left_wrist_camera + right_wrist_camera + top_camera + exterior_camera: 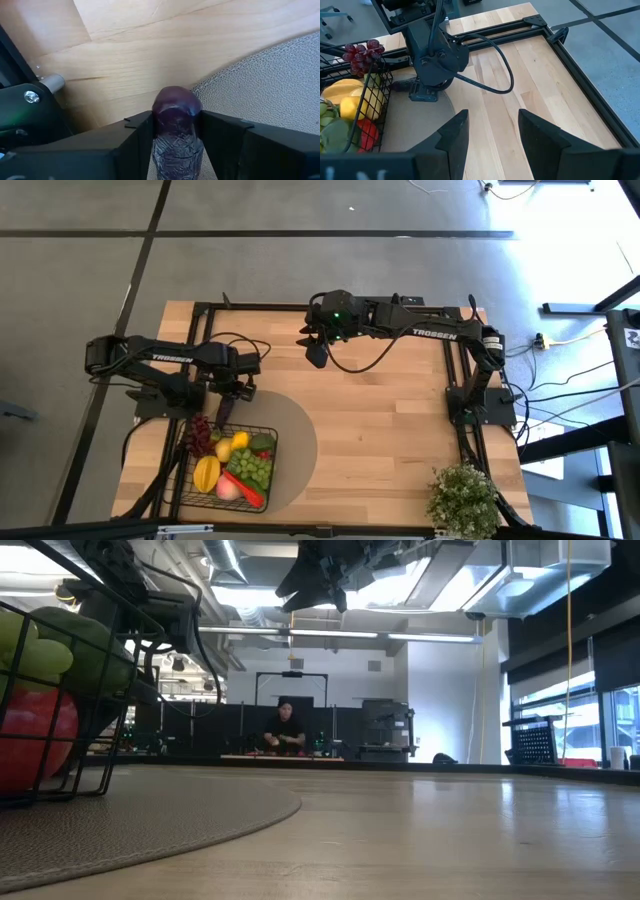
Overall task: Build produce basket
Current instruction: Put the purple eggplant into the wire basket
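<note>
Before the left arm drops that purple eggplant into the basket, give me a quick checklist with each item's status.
1. Left pincer shut on the eggplant: ok.
2. Eggplant over the basket opening: not ok; it lies just outside the far rim, on the mat.
3. Free spot among the produce: cannot tell.
4. Right pincer open, raised and away from the basket: ok.
5. Basket seated flat on the mat: ok.

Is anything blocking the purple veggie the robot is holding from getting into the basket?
Nothing visible. The left tool holds the eggplant just beside the basket, and only the wire rim lies between them.
</note>
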`<state>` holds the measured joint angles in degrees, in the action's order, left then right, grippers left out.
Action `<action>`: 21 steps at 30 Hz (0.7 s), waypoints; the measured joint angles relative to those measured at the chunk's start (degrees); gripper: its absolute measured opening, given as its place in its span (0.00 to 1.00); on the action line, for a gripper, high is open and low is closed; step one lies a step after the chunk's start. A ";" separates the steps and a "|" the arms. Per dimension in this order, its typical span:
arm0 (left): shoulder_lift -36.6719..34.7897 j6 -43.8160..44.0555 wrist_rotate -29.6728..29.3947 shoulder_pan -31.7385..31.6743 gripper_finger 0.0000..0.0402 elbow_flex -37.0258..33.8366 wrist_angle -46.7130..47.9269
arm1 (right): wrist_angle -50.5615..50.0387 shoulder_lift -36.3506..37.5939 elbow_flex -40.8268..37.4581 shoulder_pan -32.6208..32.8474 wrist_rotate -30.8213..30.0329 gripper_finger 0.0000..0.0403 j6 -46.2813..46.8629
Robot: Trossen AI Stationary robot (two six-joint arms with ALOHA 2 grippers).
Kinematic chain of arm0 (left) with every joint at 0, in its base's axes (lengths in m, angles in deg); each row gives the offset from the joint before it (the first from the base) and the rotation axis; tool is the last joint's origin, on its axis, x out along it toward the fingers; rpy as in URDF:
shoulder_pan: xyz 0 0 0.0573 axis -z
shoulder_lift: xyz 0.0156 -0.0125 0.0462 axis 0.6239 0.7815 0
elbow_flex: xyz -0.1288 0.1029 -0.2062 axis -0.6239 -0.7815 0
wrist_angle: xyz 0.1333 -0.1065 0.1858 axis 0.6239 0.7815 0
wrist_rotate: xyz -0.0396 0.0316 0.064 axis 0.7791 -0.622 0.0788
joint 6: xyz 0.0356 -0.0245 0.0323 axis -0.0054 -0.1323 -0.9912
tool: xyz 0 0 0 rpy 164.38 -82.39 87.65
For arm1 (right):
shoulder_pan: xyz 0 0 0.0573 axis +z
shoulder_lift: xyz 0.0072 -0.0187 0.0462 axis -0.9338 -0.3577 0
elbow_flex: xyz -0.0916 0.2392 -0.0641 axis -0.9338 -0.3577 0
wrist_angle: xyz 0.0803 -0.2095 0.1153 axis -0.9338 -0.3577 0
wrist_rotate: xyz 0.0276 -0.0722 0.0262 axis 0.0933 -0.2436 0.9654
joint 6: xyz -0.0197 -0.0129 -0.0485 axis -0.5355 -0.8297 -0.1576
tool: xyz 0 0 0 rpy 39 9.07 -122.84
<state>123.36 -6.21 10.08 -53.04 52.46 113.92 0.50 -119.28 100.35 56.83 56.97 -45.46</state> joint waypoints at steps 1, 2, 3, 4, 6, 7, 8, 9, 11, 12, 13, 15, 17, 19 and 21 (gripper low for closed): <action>0.00 -0.36 0.00 -0.02 0.32 0.00 0.00 | 0.00 0.00 0.00 0.00 0.00 0.40 0.05; 0.00 -0.33 0.00 -0.01 0.32 0.00 0.00 | 0.00 0.00 0.00 0.00 0.00 0.40 0.15; 0.00 -0.27 0.00 0.00 0.32 0.00 0.02 | 0.00 0.00 0.00 0.00 0.00 0.40 0.10; 0.00 -0.32 0.00 0.00 0.32 0.00 0.02 | 0.00 0.00 0.00 0.00 0.00 0.40 0.00; 0.00 -1.65 0.09 -0.01 0.32 0.00 0.02 | 0.00 0.00 0.00 0.00 0.00 0.40 0.04; 0.00 -2.40 0.14 -0.02 0.32 0.00 -0.01 | 0.00 0.00 0.00 0.01 0.00 0.40 0.12; 0.00 -3.03 0.22 -0.02 0.32 0.01 -0.12 | 0.00 0.00 0.00 0.00 0.00 0.40 0.10; 0.00 -3.28 0.22 -0.02 0.32 0.05 -0.23 | 0.00 0.00 0.00 0.00 0.00 0.40 0.02; -0.02 -4.20 0.26 -0.02 0.32 0.19 -0.23 | 0.00 0.00 0.00 0.00 0.00 0.40 0.03; -0.02 -5.41 0.34 0.00 0.32 0.50 0.06 | 0.00 0.00 0.00 0.02 0.00 0.40 0.13; -0.07 -6.63 0.39 0.00 0.32 0.95 0.41 | 0.00 0.00 0.00 0.00 0.00 0.40 0.12; -0.77 -9.05 0.16 0.00 0.32 1.93 0.88 | -0.02 0.00 0.00 0.00 0.00 0.40 0.00; -1.32 -10.79 -0.23 0.00 0.32 3.27 1.42 | -0.02 0.00 0.00 0.00 0.00 0.40 0.10; -1.98 -12.37 -0.53 0.00 0.32 5.14 1.49 | -0.02 0.00 0.00 0.00 0.00 0.40 0.03; -2.92 -14.39 -0.59 0.00 0.32 7.28 2.09 | -0.02 0.00 0.00 0.01 0.00 0.40 0.03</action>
<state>120.44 -20.59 9.49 -53.04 59.75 116.01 0.47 -119.28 100.35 56.84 56.97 -45.43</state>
